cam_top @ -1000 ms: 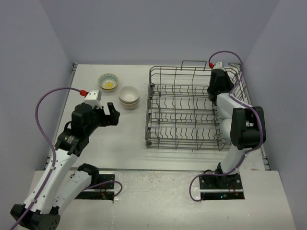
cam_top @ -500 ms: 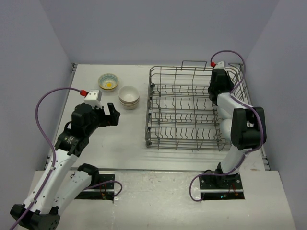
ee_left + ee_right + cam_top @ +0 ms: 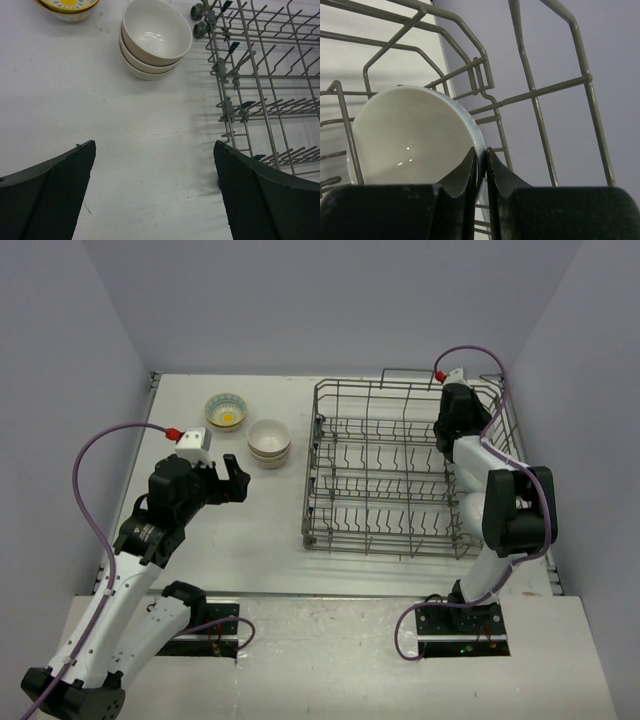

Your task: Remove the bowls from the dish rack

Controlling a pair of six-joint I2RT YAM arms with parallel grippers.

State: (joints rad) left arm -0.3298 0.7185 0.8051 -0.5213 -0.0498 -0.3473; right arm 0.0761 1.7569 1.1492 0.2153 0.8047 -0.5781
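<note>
Bearing the dish rack (image 3: pixel 400 470), a white table (image 3: pixel 250 530) meets lilac walls (image 3: pixel 330 300).

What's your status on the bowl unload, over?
Left gripper open, empty, over table. Right gripper shut on white bowl rim, far right corner of dish rack. Wires close around bowl; lift may snag.

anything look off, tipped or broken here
Nothing stands out. The white bowl in the dish rack sits on edge, but the right claw is pinching its rim. The stacked bowls and the patterned bowl stand upright on the table, nothing spilled or cracked.
</note>
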